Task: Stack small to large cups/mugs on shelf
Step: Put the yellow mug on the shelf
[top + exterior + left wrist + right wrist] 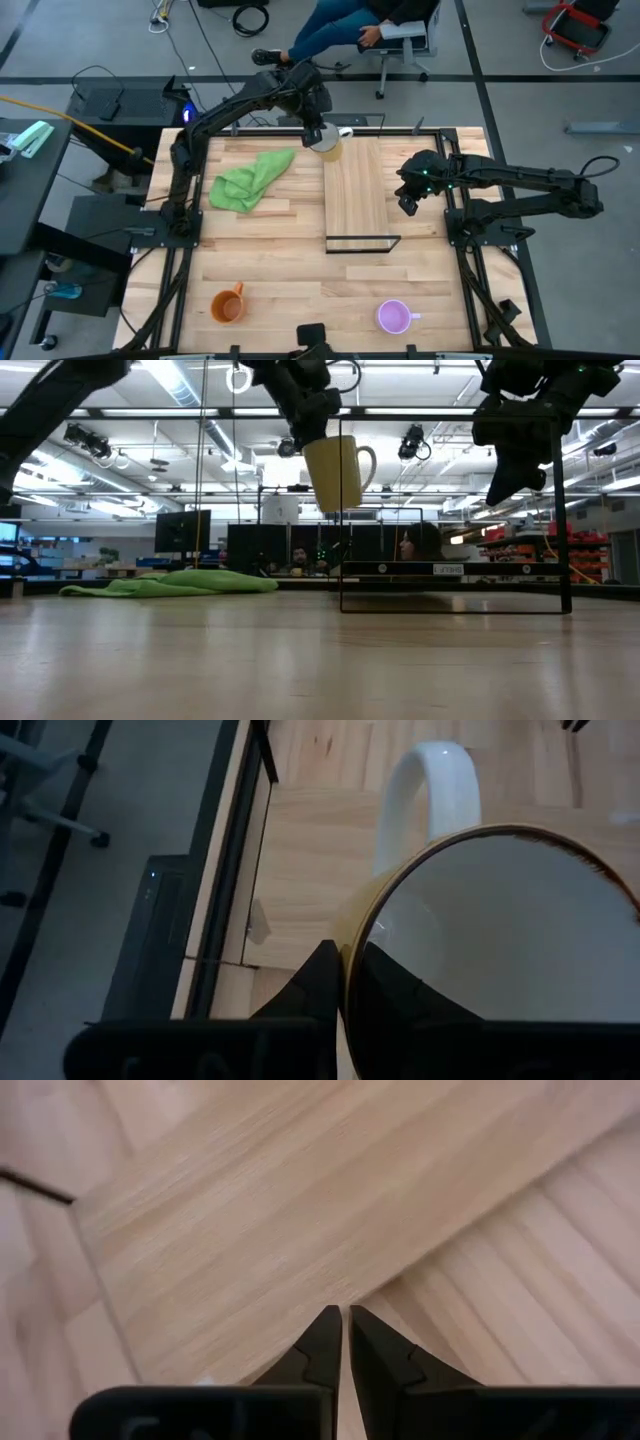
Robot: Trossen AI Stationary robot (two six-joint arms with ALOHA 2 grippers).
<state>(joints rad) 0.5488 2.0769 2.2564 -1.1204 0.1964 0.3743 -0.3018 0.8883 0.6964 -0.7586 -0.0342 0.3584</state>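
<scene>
My left gripper point(322, 136) is shut on the white mug point(330, 143), which has a yellowish outside and hangs in the air above the far end of the shelf point(356, 190); the low view shows the mug point(338, 472) well above the board. The orange mug point(229, 305) and the light purple mug point(394, 317) stand on the tabletop near the front edge. My right gripper point(407, 205) is shut and empty, hovering just right of the shelf. My left gripper pinches the mug's rim wall point(350, 955), one finger inside point(400, 995) and one outside point(315, 985), on the side beside the handle point(425, 795). The fingers come from above, pointing down. The mug hangs upright below them, lifted clear of the shelf.
A green cloth point(248, 178) lies left of the shelf. The shelf's thin black frame point(362, 244) stands at its near end. A person sits on a chair point(400, 40) beyond the table's far edge.
</scene>
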